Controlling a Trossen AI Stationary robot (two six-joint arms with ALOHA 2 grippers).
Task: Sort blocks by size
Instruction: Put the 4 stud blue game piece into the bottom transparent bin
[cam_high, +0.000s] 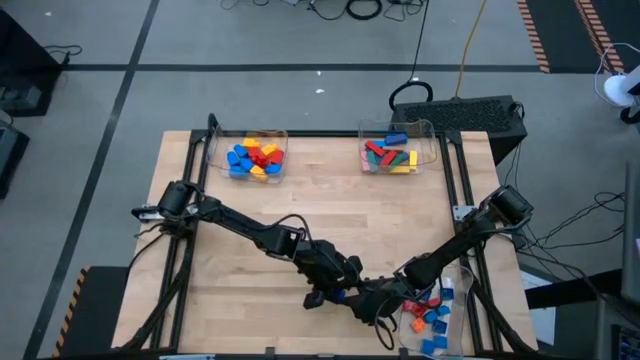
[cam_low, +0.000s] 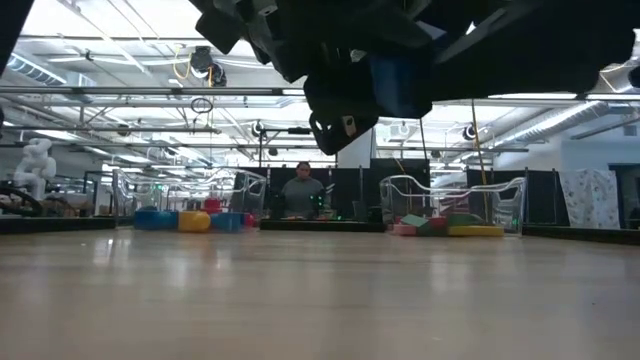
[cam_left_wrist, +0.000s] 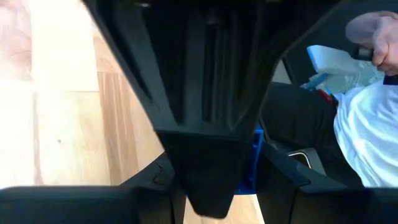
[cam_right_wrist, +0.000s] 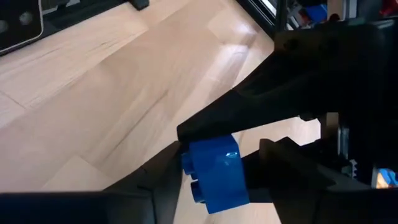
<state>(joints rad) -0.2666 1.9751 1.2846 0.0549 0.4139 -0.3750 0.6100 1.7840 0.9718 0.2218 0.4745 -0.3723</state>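
Note:
A blue block (cam_right_wrist: 214, 171) hangs above the table near its near edge, where both arms meet; in the low view the block (cam_low: 400, 85) is well clear of the wood. My left gripper (cam_high: 336, 292) reaches it from the left. My right gripper (cam_high: 388, 298) reaches it from the right, but only the left is shut on it. In the left wrist view the right hand hides all of the block (cam_left_wrist: 253, 158) but a narrow blue strip. My left gripper has one dark finger (cam_right_wrist: 249, 112) lying along the block's upper face (cam_right_wrist: 211, 144), coming from the table's left and slanting down. Its other finger and the face it meets are hidden by the block and the right hand. My right gripper has the block between its two open fingers, one by each side face (cam_right_wrist: 186, 163). The fingers come from the table's right, slanting down. The block is lifted clear of the table, studs (cam_right_wrist: 198, 190) toward the near side of the hold.
A clear tray (cam_high: 442, 322) with loose blue, red and orange blocks sits at the near right corner. At the far edge, one tray (cam_high: 255, 158) holds small blocks and another (cam_high: 398, 152) holds longer ones. Bare wood (cam_high: 330, 210) lies between. A person (cam_low: 303, 190) sits beyond the table.

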